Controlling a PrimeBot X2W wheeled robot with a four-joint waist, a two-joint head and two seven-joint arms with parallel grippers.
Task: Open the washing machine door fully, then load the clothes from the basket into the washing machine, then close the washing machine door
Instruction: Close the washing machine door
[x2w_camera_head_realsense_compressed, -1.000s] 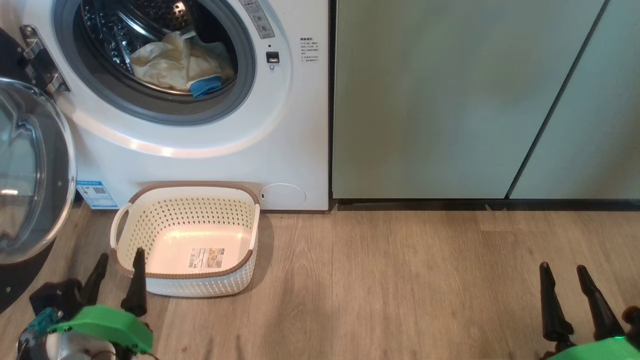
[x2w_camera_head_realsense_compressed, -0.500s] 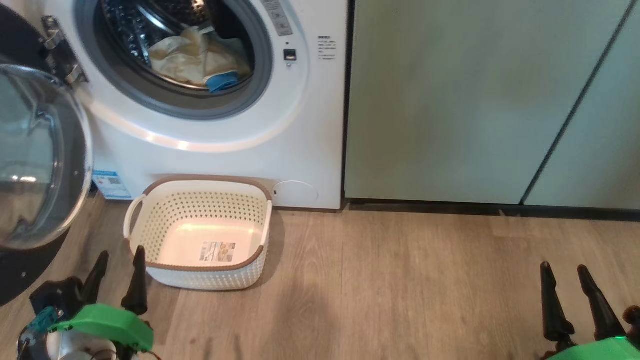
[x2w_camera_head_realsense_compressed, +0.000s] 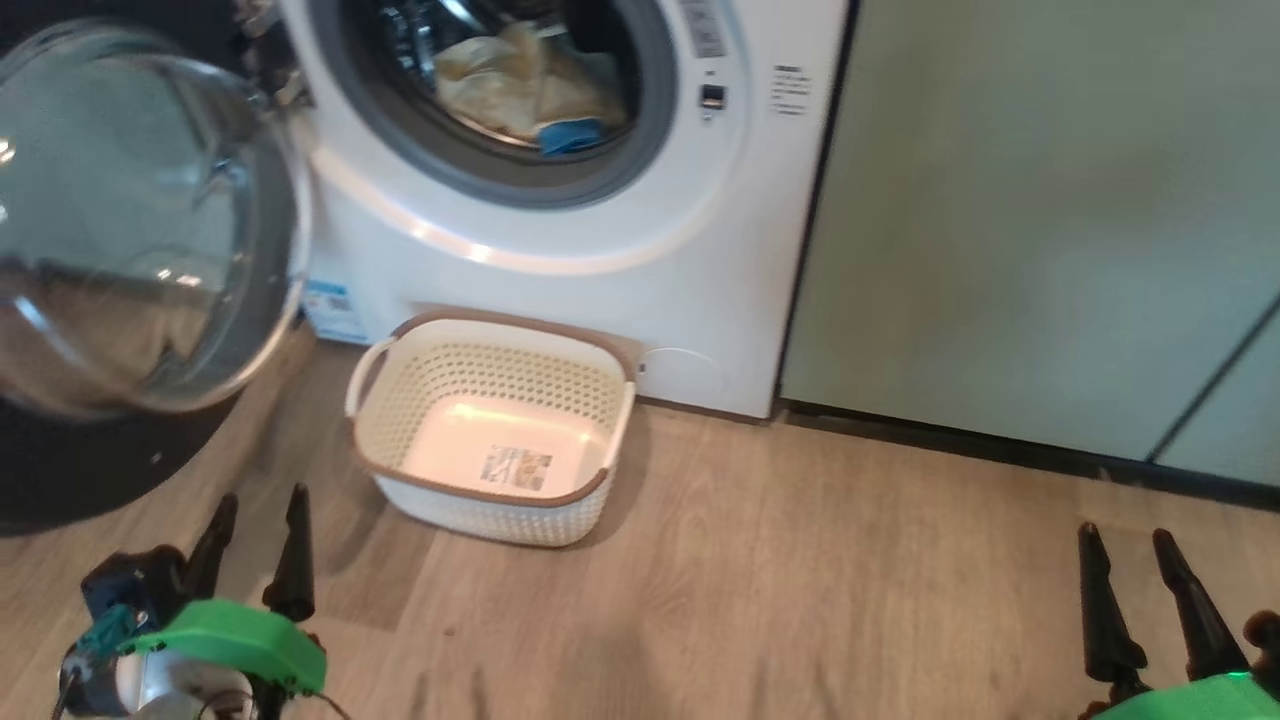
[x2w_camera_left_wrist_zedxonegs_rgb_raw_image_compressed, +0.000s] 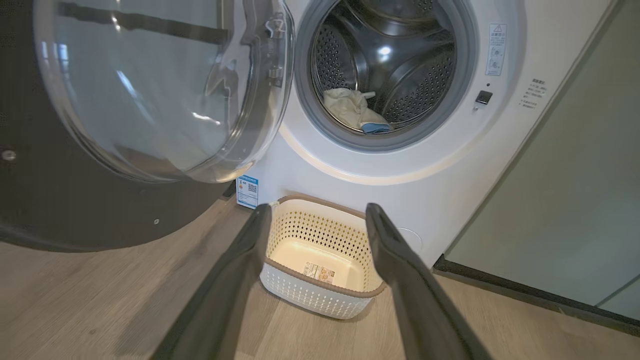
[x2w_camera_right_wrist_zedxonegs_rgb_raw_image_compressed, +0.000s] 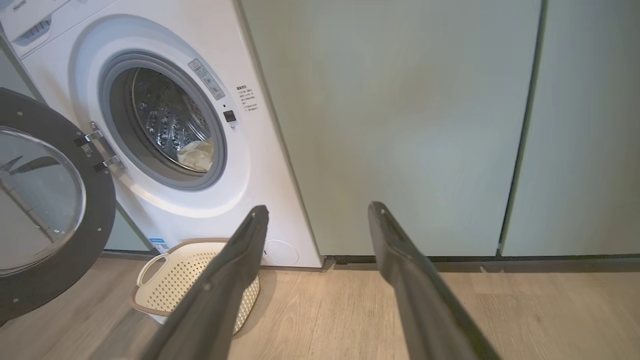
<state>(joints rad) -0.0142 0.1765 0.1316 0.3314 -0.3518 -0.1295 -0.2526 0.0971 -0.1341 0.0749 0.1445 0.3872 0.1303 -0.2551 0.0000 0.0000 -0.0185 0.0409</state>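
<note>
Blue QR sticker (x2w_camera_left_wrist_zedxonegs_rgb_raw_image_compressed: 247, 191) on washing machine (x2w_camera_left_wrist_zedxonegs_rgb_raw_image_compressed: 440, 165); basket (x2w_camera_left_wrist_zedxonegs_rgb_raw_image_compressed: 310, 301) label (x2w_camera_left_wrist_zedxonegs_rgb_raw_image_compressed: 320, 272) illegible; left gripper (x2w_camera_head_realsense_compressed: 263, 497) & right gripper (x2w_camera_head_realsense_compressed: 1125, 533) spread.

Tapered black fingers (x2w_camera_head_realsense_compressed: 295, 560) sit on bright green wrist housings (x2w_camera_head_realsense_compressed: 235, 645).

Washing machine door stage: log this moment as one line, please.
washing machine door open | clothes in drum | basket empty on floor | left gripper open, free | right gripper open, free | next: close door
</note>
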